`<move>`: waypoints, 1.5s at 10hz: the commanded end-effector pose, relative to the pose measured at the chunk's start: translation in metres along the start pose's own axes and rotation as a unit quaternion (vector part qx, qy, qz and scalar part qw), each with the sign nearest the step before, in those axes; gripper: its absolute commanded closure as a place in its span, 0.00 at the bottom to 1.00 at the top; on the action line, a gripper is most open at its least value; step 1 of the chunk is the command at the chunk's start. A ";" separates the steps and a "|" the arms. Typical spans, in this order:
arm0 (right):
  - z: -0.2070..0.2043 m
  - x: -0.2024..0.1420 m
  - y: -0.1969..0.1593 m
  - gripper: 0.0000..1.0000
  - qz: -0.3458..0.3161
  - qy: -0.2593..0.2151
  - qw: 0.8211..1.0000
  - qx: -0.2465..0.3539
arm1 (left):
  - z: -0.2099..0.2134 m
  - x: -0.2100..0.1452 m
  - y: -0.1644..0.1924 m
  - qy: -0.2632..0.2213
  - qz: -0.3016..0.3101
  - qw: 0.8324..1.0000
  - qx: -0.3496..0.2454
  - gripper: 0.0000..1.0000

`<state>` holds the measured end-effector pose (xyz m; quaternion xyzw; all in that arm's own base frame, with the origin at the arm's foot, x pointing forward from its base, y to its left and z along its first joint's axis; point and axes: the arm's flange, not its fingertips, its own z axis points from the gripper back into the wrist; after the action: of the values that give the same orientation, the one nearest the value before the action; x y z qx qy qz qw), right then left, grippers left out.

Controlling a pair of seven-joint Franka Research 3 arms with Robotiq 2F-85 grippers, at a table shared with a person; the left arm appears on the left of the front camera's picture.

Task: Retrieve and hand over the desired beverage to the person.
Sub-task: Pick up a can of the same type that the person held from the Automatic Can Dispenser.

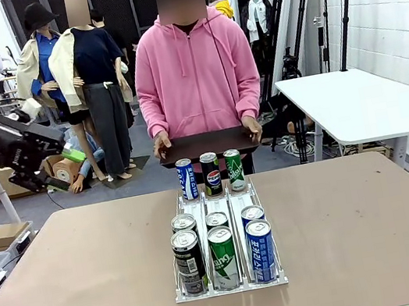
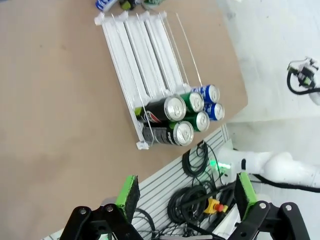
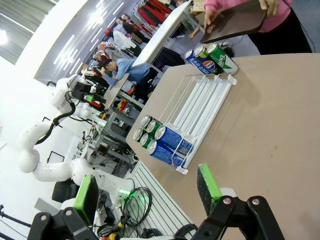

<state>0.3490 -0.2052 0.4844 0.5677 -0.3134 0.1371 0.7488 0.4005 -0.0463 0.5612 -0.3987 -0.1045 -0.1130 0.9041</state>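
Front view: the person in a pink hooded sweatshirt [image 1: 193, 68] held a dark tray [image 1: 206, 145] behind smooth aluminium cans [image 1: 224, 256] in a clear rack [image 1: 197, 202] on the brown bench [image 1: 358, 213]. The cans were probably light, rigid and slippery, best pinched mid-body. The left hand [image 1: 63, 168] hung high at the bench's left edge.

Left wrist view: the left hand's green-padded fingers [image 2: 129, 192] stood apart, empty.

Right wrist view: the right hand [image 3: 147, 192] gaped too, aimed toward the cans [image 3: 162, 140].

Brown table [image 1: 373, 210], matte top. At its centre, a clear three-lane can rack [image 1: 215, 202] rests directly on the surface, lengthwise from the robot's side toward the far side.

Near end of the rack: six cans in two rows of three. The front row, left to right, is a black can [image 1: 189, 263], a green can [image 1: 223, 259] and a blue can [image 1: 261, 251].

Far end: an upright trio, close side by side, of a blue-and-white can [image 1: 186, 180], a Pepsi can [image 1: 211, 174] and a green-and-white can [image 1: 234, 169]. Whether the trio stands on the tabletop or on the rack's ledge cannot be told.
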 end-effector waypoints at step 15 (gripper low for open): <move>-0.001 -0.002 0.000 0.00 0.003 -0.007 1.000 0.009 | -0.183 0.007 -0.082 0.154 -0.063 0.970 0.179 0.00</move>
<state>0.3490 -0.2054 0.4840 0.5678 -0.3131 0.1366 0.7490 0.3988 -0.2305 0.5030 -0.2185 0.0014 -0.2196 0.9508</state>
